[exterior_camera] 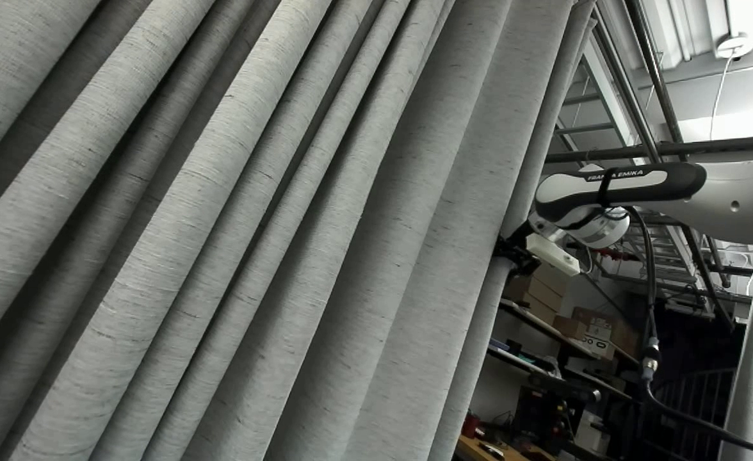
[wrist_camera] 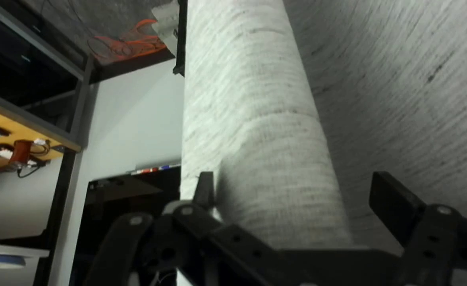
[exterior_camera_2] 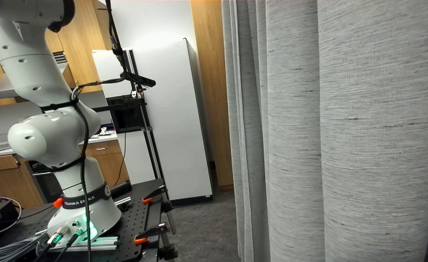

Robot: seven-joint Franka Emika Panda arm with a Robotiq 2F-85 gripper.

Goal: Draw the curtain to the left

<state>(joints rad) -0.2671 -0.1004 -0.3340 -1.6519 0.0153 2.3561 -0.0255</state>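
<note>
Gripper with parted jaws at an edge of the curtain

In an exterior view, the light-grey curtain hangs in deep, slanting pleats from the left edge to well past the centre. The arm extends from the right edge of the view, and the gripper stands at the curtain's right edge, roughly midway along its visible length. Beyond this edge are shelves with cardboard boxes; a wooden worktop shows at the lower edge.

In an exterior view, the curtain fills the right part, its left edge hanging near a tall wooden panel. The arm's base stands on a black table, with clamps along the table edge nearest the curtain, one of them close to a corner. Dark floor lies between table and curtain.

In the wrist view, the jaws are spread wide, and a rounded fold of the curtain runs from the top edge down between the fingers. The left-hand finger in this view stands just inside the fold's left edge; whether it touches the cloth cannot be told. The right-hand finger is apart from the fold, before shaded fabric. Orange cable lies towards the top left corner
</note>
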